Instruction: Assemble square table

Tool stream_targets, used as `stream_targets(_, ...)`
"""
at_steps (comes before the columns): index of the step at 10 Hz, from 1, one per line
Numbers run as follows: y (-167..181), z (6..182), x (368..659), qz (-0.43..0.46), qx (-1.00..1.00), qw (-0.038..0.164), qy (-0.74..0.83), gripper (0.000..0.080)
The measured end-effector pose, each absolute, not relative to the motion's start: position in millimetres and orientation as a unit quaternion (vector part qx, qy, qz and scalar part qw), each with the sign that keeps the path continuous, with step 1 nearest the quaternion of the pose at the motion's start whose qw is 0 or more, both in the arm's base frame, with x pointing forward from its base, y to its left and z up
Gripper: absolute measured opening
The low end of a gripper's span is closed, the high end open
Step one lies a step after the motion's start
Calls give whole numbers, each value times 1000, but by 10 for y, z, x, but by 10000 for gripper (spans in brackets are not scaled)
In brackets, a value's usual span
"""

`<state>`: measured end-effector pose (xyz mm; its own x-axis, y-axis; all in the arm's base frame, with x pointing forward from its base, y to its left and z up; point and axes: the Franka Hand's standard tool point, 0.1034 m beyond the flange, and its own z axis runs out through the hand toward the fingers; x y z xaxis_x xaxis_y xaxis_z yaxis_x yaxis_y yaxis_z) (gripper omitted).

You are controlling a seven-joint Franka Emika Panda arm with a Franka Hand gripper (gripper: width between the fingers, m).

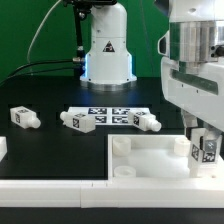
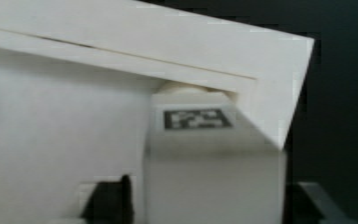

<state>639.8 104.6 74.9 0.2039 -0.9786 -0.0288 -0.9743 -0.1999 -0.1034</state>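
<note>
Now the hand (image 1: 203,135) is opening its narrow jaws around one leg, which is upright, so its long axis is standing vertical. The leg is standing straight below the hand, and its plain round end (image 2: 197,118) is pointing into a corner of the square top (image 1: 150,160), on the side toward the exterior view's right. I judge that the coming move is depending on this line between leg and corner socket. Whether the leg is already fixed in the socket, I cannot tell.

The square top is lying flat near the front edge of the table (image 1: 40,150). It is showing white plastic and a raised rim. The three loose legs (image 1: 78,121) are lying farther back, beside the marker board (image 1: 112,113), well apart from the hand.
</note>
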Motion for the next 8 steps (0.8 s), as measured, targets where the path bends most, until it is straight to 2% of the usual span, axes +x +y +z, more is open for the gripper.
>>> stream_targets(1, 1067, 772, 6403, -24, -823, 45, 566, 487)
stream_targets(2, 1105, 782, 6414, -30, -877, 46, 478, 487)
stream_targets(3, 1139, 768, 6396, -31, -921, 43, 385, 613)
stream_targets(4, 1195, 737, 6334, -23, -953, 34, 299, 638)
stream_targets(8, 1154, 735, 6347, -29, -988, 25, 147, 649)
